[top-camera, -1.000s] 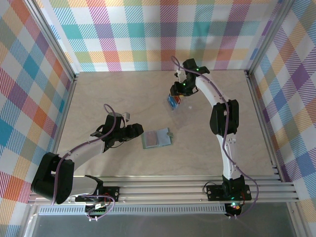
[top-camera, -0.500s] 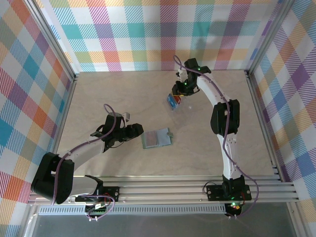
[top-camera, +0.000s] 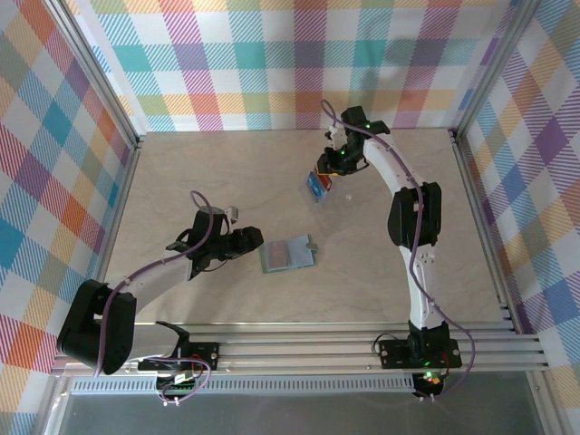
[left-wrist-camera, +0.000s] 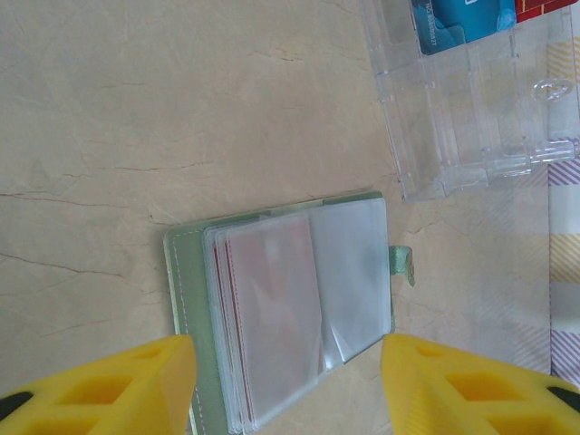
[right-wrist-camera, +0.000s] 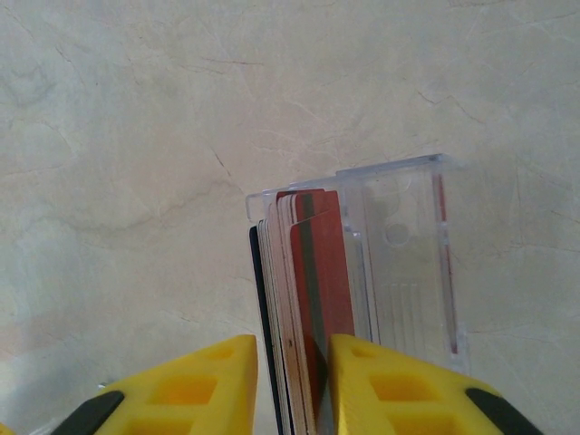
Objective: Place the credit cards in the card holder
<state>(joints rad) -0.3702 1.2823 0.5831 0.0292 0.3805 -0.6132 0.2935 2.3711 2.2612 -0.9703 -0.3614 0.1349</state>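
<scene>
From above, the left hand (top-camera: 256,241) lies low over the table (top-camera: 199,172), just beside the open card holder (top-camera: 287,255). The right hand (top-camera: 323,174) is at the clear plastic tray (top-camera: 317,187), well apart toward the back.

At the left wrist, the yellow fingers (left-wrist-camera: 136,381) stand spread and empty, with the card holder's clear sleeves between them.

At the right wrist, the fingers (right-wrist-camera: 390,390) are closing on the credit cards (right-wrist-camera: 313,290), which stand on edge in the tray.

Lower ends of the credit cards (right-wrist-camera: 317,299) (red-fronted stack) out of frame between the fingers (right-wrist-camera: 390,385)
</scene>
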